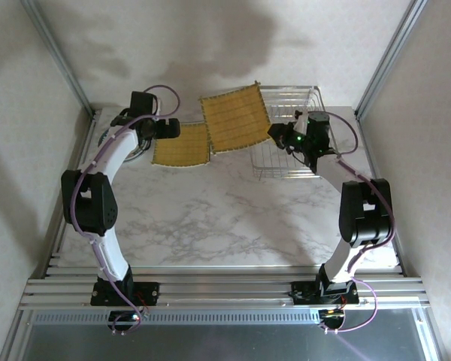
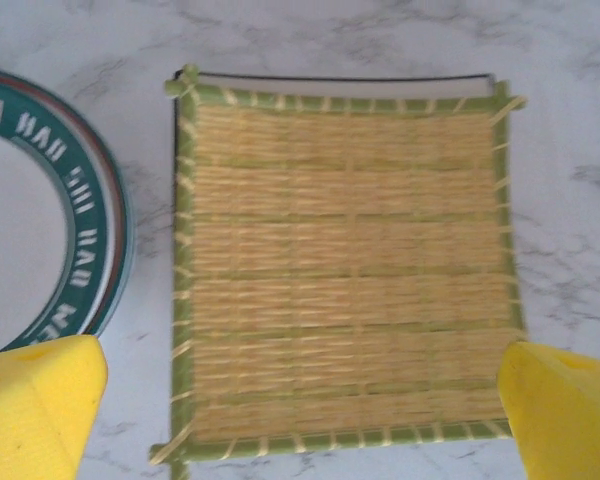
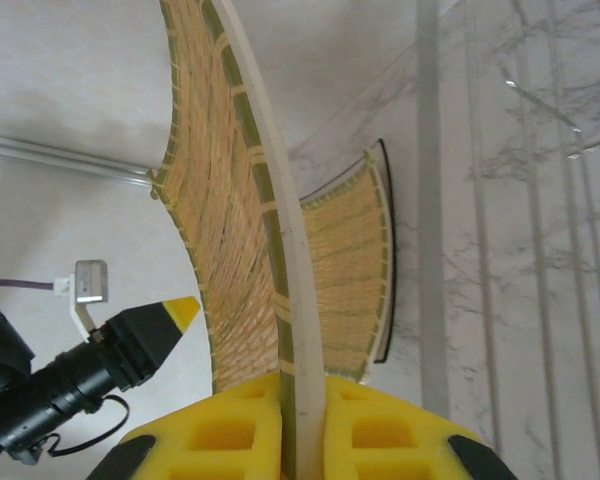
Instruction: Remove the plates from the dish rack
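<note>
My right gripper [image 1: 279, 136] [image 3: 302, 432] is shut on the rim of a mustard-yellow square plate [image 1: 236, 116] [image 3: 220, 200], holding it tilted in the air just left of the silver wire dish rack [image 1: 287, 170]. A second square plate [image 1: 182, 144] [image 2: 345, 265] [image 3: 355, 270] lies flat on the marble table. My left gripper [image 1: 161, 128] [image 2: 300, 420] hovers open above that plate, its yellow fingertips [image 2: 35, 410] wide apart and touching nothing. A round white plate with a teal rim [image 2: 90, 230] lies on the table beside the square one.
Thin rack wires [image 3: 430, 200] stand close on the right of the held plate. The marble tabletop [image 1: 233, 218] stretches toward the arm bases. Metal frame posts [image 1: 56, 53] rise at the back corners.
</note>
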You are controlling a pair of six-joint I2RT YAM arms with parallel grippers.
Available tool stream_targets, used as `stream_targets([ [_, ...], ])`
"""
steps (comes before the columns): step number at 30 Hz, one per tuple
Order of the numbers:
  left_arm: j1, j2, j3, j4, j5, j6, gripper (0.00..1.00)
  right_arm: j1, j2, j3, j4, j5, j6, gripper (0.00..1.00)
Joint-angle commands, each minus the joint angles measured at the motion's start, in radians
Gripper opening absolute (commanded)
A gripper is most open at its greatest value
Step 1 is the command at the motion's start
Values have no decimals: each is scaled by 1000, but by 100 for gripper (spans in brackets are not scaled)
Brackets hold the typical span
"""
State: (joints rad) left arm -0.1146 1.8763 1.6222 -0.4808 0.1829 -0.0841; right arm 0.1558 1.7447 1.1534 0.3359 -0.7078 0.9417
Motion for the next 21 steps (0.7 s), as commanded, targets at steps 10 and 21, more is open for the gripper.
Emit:
stream_targets([
  [10,-10,-221,-466,967,692,-428,99,52,43,72,175,-92,51,0],
  [21,-28,-130,-516,1108,680,-575,71,81,100,148,223,-196,104,0],
])
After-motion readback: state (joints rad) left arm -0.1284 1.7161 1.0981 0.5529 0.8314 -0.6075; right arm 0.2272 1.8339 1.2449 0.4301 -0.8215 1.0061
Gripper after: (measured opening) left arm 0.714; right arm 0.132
